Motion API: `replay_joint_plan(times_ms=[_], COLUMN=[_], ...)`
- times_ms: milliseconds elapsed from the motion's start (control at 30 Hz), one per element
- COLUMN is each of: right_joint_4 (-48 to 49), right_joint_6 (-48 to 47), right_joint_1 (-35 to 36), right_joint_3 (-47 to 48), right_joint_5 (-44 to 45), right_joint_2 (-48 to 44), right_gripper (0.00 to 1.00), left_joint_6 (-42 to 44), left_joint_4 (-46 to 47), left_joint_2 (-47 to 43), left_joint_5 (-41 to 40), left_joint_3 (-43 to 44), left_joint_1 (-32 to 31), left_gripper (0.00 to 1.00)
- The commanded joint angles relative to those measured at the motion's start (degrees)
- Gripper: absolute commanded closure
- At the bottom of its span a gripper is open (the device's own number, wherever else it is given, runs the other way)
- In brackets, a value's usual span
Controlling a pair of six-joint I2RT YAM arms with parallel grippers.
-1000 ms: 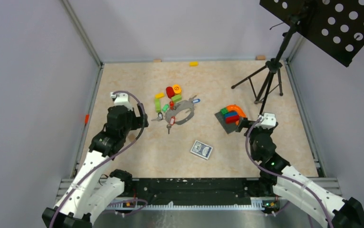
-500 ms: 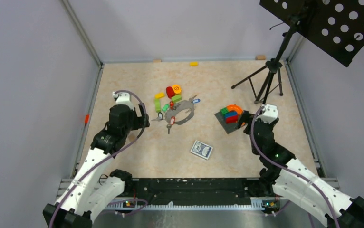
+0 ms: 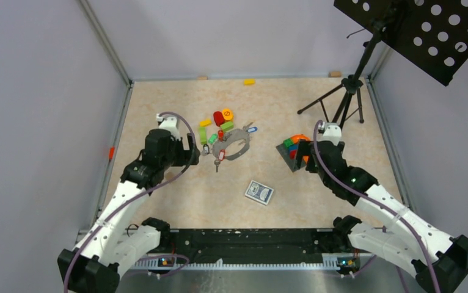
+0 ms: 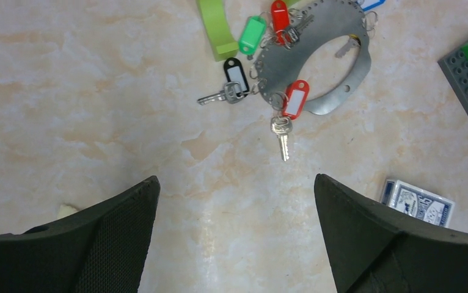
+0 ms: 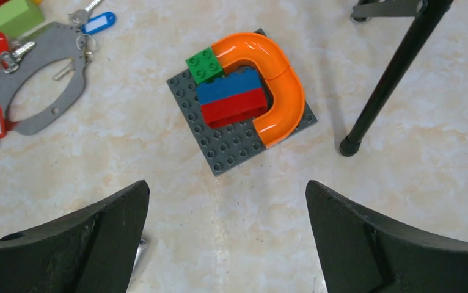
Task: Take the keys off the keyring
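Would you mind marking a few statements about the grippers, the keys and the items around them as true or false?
1. The left gripper and right gripper are both open and empty. True.
2. The red-tagged key nearest the arms lies loose, clear of the flat grey metal keyring. False: it is hooked to the ring's edge.
3. The blue playing-card box rests on the keyring. False: it lies well apart from it.
4. The orange arch block sits on the grey studded baseplate. True.
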Motion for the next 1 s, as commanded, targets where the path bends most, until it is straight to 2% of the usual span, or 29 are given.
replay_joint_plan(times_ms=[0, 133, 367, 467, 800, 967], right_joint_4=[-2.1, -3.5, -4.8, -4.3, -3.7, -3.6], right_joint_6=[0.9, 1.0, 2.1, 2.6, 3.8, 3.4], right_joint_1=[0.4, 0.4, 0.3, 0.4, 0.4, 0.4], right_joint_3=[3.8, 4.3, 3.3, 2.2, -0.2, -0.6], right_joint_5=[-3.3, -3.3, -3.0, -3.4, -2.8, -3.1], right_joint_2=[-1.7, -2.8, -3.6, -4.0, -4.6, -4.6], right_gripper=[0.03, 0.04, 0.06, 0.06, 0.06, 0.06], left_joint_6=[1.4, -0.9, -5.9, -6.1, -4.7, -4.0], left_joint_4=[-0.7, 1.1, 7.4, 8.6, 8.4, 7.9], left_joint_2=[5.3, 8.9, 18.1, 23.0, 39.6, 46.3], left_joint_5=[5.6, 5.2, 1.3, 0.8, -10.3, -7.0], left_joint_3=[5.8, 6.7, 7.6, 9.9, 20.7, 26.4], left_joint_1=[-0.3, -2.7, -12.1, -12.3, -12.1, -10.9], left_gripper=[0.04, 0.07, 0.13, 0.15, 0.27, 0.31])
